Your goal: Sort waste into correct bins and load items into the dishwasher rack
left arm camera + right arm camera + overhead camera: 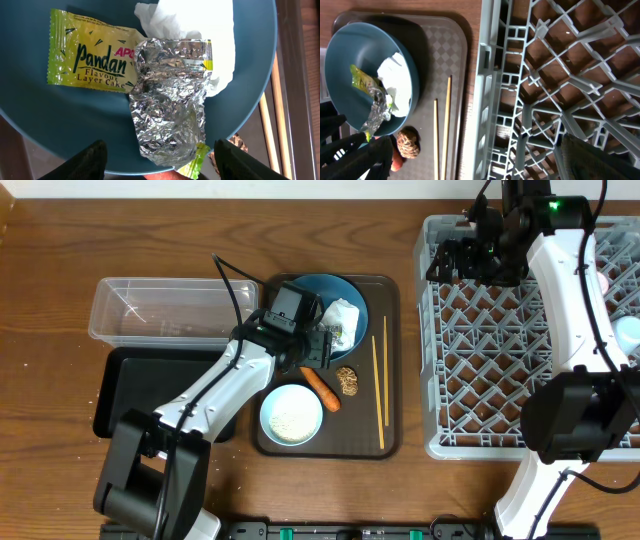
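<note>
Yellow-green wrapper [150, 95] loose in dark-blue bowl [60, 122], left gripper [164, 159] spread above it; right gripper [480, 156] also spread

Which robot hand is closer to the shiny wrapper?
Left. The left gripper hovers over the wrapper in the blue bowl; the right gripper is over the rack.

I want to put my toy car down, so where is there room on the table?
The table is bare left of the clear tub and black tray, and in the thin strip between the brown serving tray and the rack. The serving tray is crowded: blue bowl, white bowl, carrot, chopsticks, with the left arm over it.
</note>
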Controlling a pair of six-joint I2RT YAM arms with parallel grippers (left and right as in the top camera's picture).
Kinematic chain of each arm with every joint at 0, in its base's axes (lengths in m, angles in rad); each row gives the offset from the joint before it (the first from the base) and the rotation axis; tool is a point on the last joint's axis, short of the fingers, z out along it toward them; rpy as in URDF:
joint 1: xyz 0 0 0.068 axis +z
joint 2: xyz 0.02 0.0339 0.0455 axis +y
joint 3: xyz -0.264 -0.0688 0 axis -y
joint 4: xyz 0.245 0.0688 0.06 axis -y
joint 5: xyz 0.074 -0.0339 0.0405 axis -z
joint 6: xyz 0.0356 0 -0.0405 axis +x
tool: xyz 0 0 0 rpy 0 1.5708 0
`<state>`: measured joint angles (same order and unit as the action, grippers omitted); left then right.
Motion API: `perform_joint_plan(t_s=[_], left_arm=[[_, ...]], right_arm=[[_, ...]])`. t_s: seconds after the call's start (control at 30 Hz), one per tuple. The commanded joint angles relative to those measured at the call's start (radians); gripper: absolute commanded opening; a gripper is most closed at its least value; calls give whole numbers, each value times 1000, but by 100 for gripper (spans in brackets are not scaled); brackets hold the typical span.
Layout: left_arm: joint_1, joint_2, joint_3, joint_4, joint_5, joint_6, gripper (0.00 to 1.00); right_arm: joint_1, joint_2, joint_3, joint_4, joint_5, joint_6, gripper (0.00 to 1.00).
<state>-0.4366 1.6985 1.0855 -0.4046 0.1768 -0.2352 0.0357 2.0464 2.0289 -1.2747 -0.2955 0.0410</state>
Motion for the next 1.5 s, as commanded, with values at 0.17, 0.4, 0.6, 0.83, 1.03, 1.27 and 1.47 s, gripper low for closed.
perform_joint_plan(t_s=[0.17, 0.4, 0.6, 0.83, 1.03, 1.27, 1.47], left_arm=[[-21, 32, 11, 9, -3, 3, 68], [-21, 60, 11, 7, -6, 3, 66], [-21, 73, 11, 13, -6, 3, 56], [-21, 72, 12, 51, -6, 3, 30], [-17, 58, 13, 60, -10, 3, 6], [-17, 7, 13, 59, -79, 7, 6], [1, -88, 24, 60, -133, 26, 6]], right_arm=[[-3, -31, 21, -1, 3, 2, 99], [-3, -31, 21, -1, 3, 2, 99], [-3, -31, 21, -1, 3, 2, 99], [-3, -31, 21, -1, 3, -5, 99], [-3, -31, 21, -2, 3, -5, 99], [-3, -31, 21, -2, 3, -5, 99], [-3, -31, 21, -2, 3, -5, 99]])
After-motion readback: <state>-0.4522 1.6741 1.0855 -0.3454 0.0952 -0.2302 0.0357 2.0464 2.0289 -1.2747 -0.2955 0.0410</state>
